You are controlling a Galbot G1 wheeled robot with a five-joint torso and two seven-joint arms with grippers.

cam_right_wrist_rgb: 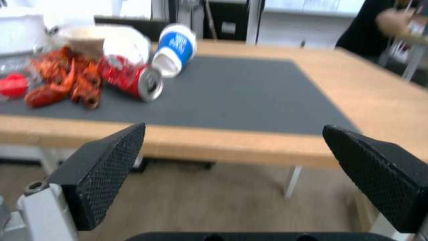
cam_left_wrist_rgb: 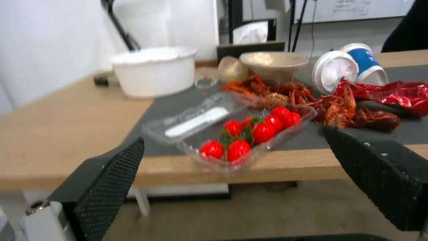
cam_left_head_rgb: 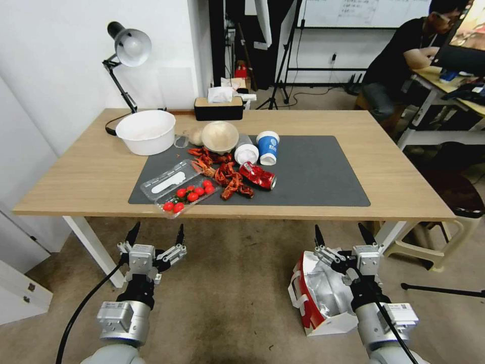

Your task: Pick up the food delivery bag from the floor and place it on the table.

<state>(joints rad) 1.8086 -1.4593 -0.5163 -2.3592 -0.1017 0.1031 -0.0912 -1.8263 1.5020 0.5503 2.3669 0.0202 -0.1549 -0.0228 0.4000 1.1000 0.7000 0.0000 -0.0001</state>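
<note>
2 black, mesh-textured grippers hang wide open and empty before the table: the left gripper (cam_left_head_rgb: 155,235) and the right gripper (cam_left_head_rgb: 341,235), which hovers above the boxy white paper food delivery bag (cam_left_head_rgb: 316,296) with red sides and crinkled silver foil lining, lying on the mottled brownish floor (cam_left_head_rgb: 227,293). Beyond, the light-wood table (cam_left_head_rgb: 86,172) with a dark grey mat (cam_left_head_rgb: 323,172) carries a clear plastic tomato tray (cam_left_wrist_rgb: 232,140), red crayfish shells (cam_left_wrist_rgb: 339,107) and a crushed red can (cam_right_wrist_rgb: 131,82), seen closer from the wrists.

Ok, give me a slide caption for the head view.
Both open grippers, left and right, hover before the cluttered table; food delivery bag on the floor.
</note>
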